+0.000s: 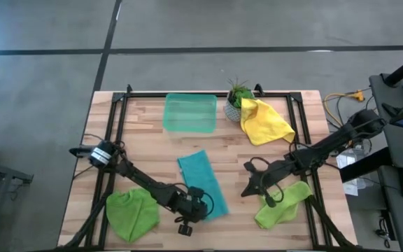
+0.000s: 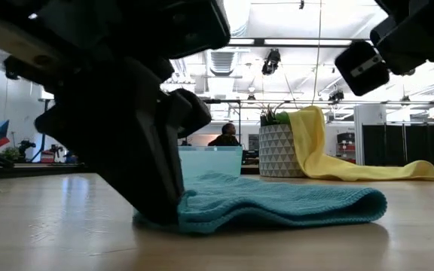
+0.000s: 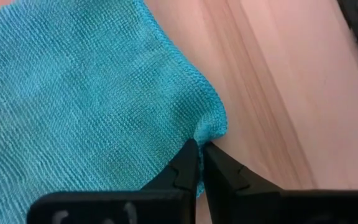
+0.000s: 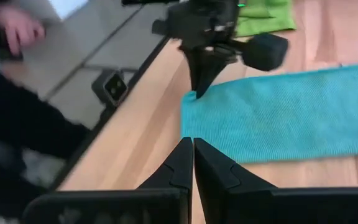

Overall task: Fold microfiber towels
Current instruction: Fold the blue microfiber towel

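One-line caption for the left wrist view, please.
Left tool shut on the corner of the teal towel, which lies on the wooden table.

Teal-blue microfiber towel (image 1: 203, 181): folded into a long strip, lying flat mid-tabletop, its near corner pinched and slightly bunched.
Yellow towel (image 1: 264, 122): crumpled, at the far right of the tabletop, one end draped upward (against a pot).
Lime green towel (image 1: 132, 213): rumpled heap, near left corner.
Second lime green towel (image 1: 283, 204): loosely bunched, near right side.
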Available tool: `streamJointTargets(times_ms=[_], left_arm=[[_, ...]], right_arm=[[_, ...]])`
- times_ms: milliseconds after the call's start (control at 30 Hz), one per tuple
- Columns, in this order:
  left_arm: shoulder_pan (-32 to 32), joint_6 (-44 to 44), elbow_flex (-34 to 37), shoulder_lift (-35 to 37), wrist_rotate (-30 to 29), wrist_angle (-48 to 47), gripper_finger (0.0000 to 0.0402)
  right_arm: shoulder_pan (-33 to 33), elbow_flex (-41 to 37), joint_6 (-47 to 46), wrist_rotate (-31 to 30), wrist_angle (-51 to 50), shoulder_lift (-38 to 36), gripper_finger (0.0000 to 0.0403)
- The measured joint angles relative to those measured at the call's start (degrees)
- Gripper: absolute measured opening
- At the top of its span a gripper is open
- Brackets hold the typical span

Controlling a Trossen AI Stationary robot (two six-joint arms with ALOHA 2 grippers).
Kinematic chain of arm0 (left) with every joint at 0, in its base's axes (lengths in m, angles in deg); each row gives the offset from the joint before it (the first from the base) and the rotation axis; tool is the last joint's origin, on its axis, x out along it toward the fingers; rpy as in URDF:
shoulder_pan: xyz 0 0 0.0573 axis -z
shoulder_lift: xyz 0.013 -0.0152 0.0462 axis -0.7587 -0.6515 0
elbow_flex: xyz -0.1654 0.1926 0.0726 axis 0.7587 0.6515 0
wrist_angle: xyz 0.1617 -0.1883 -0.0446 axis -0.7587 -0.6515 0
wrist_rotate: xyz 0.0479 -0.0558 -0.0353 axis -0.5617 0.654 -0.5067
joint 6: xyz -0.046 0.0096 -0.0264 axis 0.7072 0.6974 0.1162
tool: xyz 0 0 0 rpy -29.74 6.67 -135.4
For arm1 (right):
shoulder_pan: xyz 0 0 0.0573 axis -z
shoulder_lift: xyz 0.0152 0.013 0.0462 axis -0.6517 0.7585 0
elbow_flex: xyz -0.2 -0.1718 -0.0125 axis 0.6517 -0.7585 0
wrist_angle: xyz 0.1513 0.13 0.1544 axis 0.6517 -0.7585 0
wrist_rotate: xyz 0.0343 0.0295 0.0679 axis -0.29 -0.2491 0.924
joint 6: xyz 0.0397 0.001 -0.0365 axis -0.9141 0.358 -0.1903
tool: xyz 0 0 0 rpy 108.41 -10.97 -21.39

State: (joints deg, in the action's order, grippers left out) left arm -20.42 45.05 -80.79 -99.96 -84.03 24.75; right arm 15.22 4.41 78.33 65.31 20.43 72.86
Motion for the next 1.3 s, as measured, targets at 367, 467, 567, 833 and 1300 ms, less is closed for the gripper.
streamJointTargets(times_ms=[367,467,567,833,1300], left_arm=[[-2.1,3.5,0.3,-0.1,3.6,2.9,0.0],[-2.3,3.8,0.3,-0.1,5.2,3.7,0.0],[-2.3,3.8,0.3,-0.1,5.9,5.4,0.0],[-2.6,5.3,0.3,-0.1,6.2,7.6,0.0],[-3.1,8.0,0.9,0.0,6.2,10.7,0.0]], right_arm=[[0.0,8.5,20.5,5.9,-3.9,13.2,0.0057],[0.0,10.6,24.5,6.9,-3.9,16.9,0.0095],[0.0,12.1,28.3,6.9,-4.0,20.1,0.0133],[0.0,13.8,38.9,6.8,-4.6,24.1,0.0173],[-0.1,13.5,49.4,1.6,-5.9,29.7,0.0147]])
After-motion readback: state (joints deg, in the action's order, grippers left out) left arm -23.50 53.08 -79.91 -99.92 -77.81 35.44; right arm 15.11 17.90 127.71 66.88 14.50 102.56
